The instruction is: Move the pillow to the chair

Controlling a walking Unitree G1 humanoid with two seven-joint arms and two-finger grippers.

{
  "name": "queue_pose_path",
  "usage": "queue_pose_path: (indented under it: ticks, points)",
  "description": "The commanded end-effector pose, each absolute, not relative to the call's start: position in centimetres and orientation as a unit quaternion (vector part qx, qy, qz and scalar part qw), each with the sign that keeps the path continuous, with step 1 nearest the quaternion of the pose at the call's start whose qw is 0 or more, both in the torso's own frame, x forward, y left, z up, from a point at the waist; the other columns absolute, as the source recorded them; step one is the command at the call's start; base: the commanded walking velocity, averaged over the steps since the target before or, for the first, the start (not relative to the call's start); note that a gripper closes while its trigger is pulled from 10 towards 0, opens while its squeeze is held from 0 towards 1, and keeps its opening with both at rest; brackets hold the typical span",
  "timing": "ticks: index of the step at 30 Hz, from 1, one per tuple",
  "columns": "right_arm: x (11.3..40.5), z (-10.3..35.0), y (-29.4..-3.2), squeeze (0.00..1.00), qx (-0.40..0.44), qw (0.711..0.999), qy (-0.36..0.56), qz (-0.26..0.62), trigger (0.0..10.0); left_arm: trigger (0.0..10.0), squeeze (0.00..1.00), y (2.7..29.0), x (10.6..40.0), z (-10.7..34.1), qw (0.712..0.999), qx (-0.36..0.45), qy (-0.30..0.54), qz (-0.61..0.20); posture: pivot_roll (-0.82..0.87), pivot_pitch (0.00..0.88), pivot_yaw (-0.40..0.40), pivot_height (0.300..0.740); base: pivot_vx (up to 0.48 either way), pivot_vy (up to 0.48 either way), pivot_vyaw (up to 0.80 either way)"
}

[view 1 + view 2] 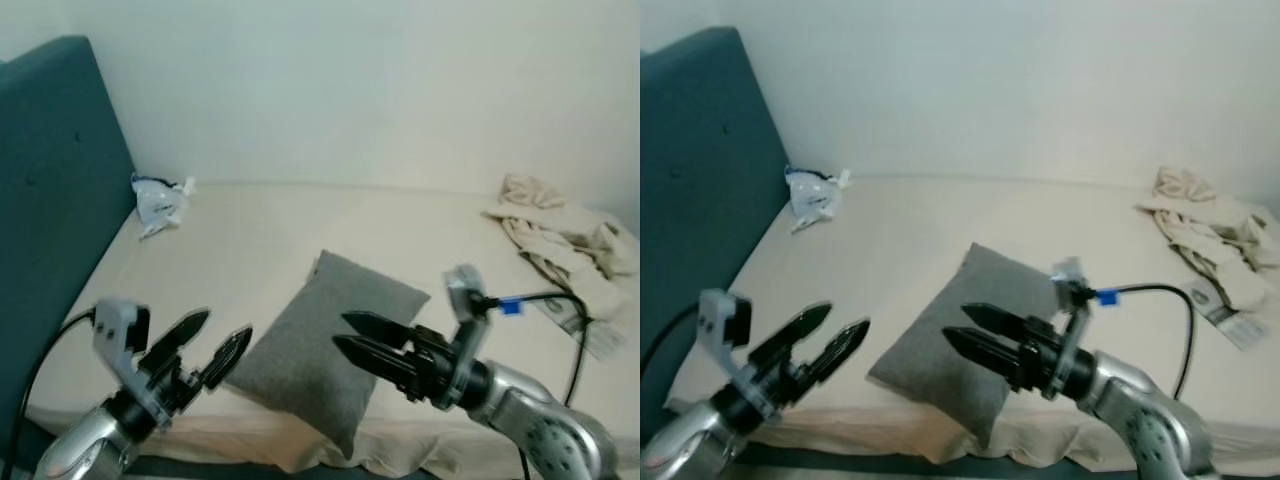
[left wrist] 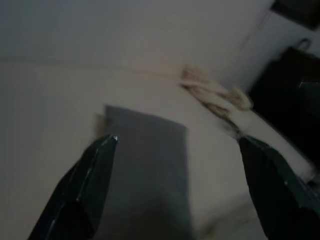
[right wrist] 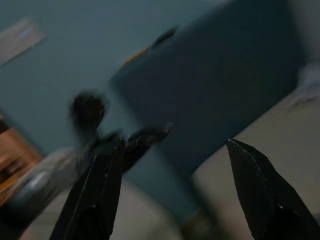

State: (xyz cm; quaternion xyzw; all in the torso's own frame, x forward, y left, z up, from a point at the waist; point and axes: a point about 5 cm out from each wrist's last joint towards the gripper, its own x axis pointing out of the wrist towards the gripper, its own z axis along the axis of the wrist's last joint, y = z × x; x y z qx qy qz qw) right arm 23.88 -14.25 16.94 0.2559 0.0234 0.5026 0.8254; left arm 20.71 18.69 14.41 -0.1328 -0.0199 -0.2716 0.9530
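A grey pillow (image 1: 330,335) lies flat on the cream bed (image 1: 260,240), near its front edge. My left gripper (image 1: 222,335) is open, raised just left of the pillow's left corner, and apart from it. My right gripper (image 1: 340,332) is open too, its black fingers pointing left over the pillow's middle. In the left wrist view the pillow (image 2: 145,165) lies between and beyond the two fingers (image 2: 82,195). The right wrist view looks past its fingers (image 3: 95,195) at the headboard (image 3: 210,90) and the other arm, all blurred.
A teal headboard (image 1: 50,200) stands at the bed's left end. A crumpled white bag (image 1: 160,203) lies at the back left of the bed. Rumpled beige cloth (image 1: 560,235) and a printed sheet (image 1: 585,325) lie at the right. A pale wall runs behind the bed.
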Motion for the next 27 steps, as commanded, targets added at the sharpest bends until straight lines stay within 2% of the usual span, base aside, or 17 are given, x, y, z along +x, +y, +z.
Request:
queue_pose_path:
  ticks: [1, 2, 4, 6, 8, 10, 14, 15, 18, 20, 21, 24, 27]
  points:
    - [24.6, 17.0, -14.1, 0.0, 0.245, 0.845, 0.012, 0.475, 10.0, 10.0, 0.0, 18.7, 21.4, 14.2, 0.96, -0.111, -0.014, -0.255, -0.02, 0.025, -0.028, 0.74, 0.0, 0.0, 0.0]
    - [27.3, 16.6, -13.1, 0.0, 0.21, 0.89, -0.015, 0.403, 10.0, 10.0, 0.0, 18.8, 24.8, 12.7, 0.983, -0.026, 0.006, -0.181, -0.01, 0.021, -0.038, 0.74, 0.0, 0.0, 0.0]
    - [29.2, 16.7, -11.6, 0.0, 0.281, 0.881, -0.03, 0.38, 10.0, 10.0, 0.0, 18.8, 28.2, 12.4, 0.995, 0.007, 0.0, -0.098, -0.02, 0.013, -0.036, 0.74, 0.0, 0.0, 0.0]
    - [29.1, 17.3, -10.5, 0.0, 0.297, 0.859, -0.033, 0.415, 10.0, 10.0, 0.0, 17.9, 29.3, 13.7, 0.994, -0.037, -0.03, -0.102, -0.03, 0.006, -0.031, 0.74, 0.0, 0.0, 0.0]
    - [28.6, 17.7, -10.3, 0.0, 0.281, 0.853, -0.036, 0.439, 10.0, 10.0, 0.0, 17.5, 29.2, 14.5, 0.99, -0.057, -0.045, -0.121, -0.03, 0.009, -0.031, 0.74, 0.0, 0.0, 0.0]
    - [27.3, 18.0, -11.3, 0.0, 0.282, 0.845, -0.039, 0.453, 10.0, 10.0, 0.0, 18.6, 27.5, 14.6, 0.989, -0.058, -0.048, -0.13, -0.03, 0.01, -0.035, 0.74, 0.0, 0.0, 0.0]
    - [26.4, 16.7, -12.9, 0.0, 0.259, 0.875, -0.018, 0.409, 10.0, 10.0, 0.0, 20.9, 25.4, 12.7, 0.997, -0.023, -0.019, -0.074, -0.03, 0.007, -0.038, 0.74, 0.0, 0.0, 0.0]
    - [25.1, 16.2, -14.1, 0.0, 0.246, 0.877, -0.011, 0.412, 10.0, 10.0, 0.0, 20.7, 23.5, 12.2, 0.995, -0.017, -0.016, -0.094, -0.03, 0.015, -0.045, 0.74, 0.0, 0.0, 0.0]
    - [24.5, 15.9, -15.5, 0.0, 0.24, 0.887, -0.007, 0.395, 10.0, 10.0, 0.0, 20.7, 22.2, 11.6, 0.996, -0.004, -0.008, -0.09, -0.03, 0.012, -0.048, 0.74, 0.0, 0.0, 0.0]
    - [25.3, 15.6, -15.4, 0.0, 0.236, 0.895, -0.005, 0.378, 10.0, 10.0, 0.0, 20.7, 22.9, 11.0, 0.998, 0.003, -0.001, -0.067, -0.03, 0.017, -0.053, 0.74, 0.0, 0.0, 0.0]
    - [27.0, 15.0, -14.7, 0.0, 0.21, 0.914, -0.004, 0.347, 10.0, 10.0, 0.0, 19.9, 24.6, 10.7, 0.999, 0.006, -0.004, -0.052, -0.03, 0.021, -0.056, 0.74, 0.0, 0.0, 0.0]
    - [29.4, 13.9, -13.6, 0.0, 0.173, 0.94, 0.01, 0.295, 10.0, 10.0, 0.0, 18.1, 27.2, 10.9, 0.998, 0.011, -0.016, -0.054, -0.02, 0.021, -0.057, 0.74, 0.0, 0.0, 0.0]
    - [30.4, 13.5, -13.0, 0.0, 0.149, 0.949, 0.015, 0.277, 10.0, 10.0, 0.0, 16.8, 28.9, 11.6, 0.998, 0.009, -0.028, -0.054, -0.02, 0.018, -0.057, 0.74, 0.0, 0.0, 0.0]
